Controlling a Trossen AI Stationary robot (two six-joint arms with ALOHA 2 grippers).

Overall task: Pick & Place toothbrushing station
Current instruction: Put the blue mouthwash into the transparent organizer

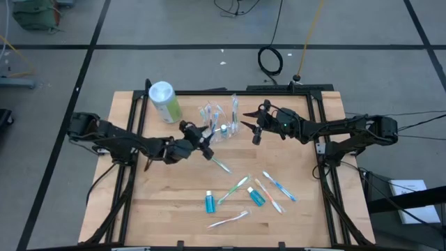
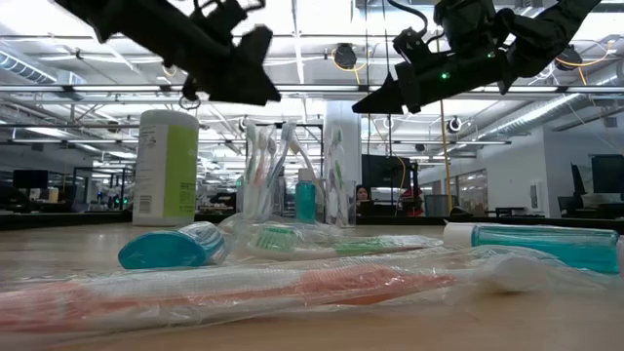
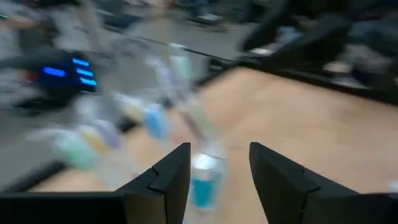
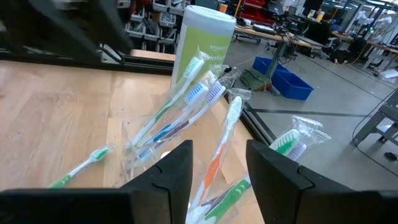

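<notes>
The toothbrushing station is a clear plastic holder (image 1: 212, 113) standing at the table's far middle, with several thin toothbrushes leaning in it; it also shows in the right wrist view (image 4: 149, 146) and the low view (image 2: 268, 166). A small blue white-capped tube (image 1: 223, 129) stands next to it. My left gripper (image 1: 206, 134) is open, above the table, just left and near of the holder, with the tube (image 3: 204, 180) ahead of its fingers. My right gripper (image 1: 255, 125) is open, above the table to the holder's right, pointing at the brushes (image 4: 219, 152).
A tall green canister with a white lid (image 1: 162, 101) stands left of the holder. A green toothbrush (image 1: 221, 165) lies near my left gripper. Several wrapped toothbrushes (image 1: 279, 185) and two blue tubes (image 1: 209, 202) lie loose on the table's near half.
</notes>
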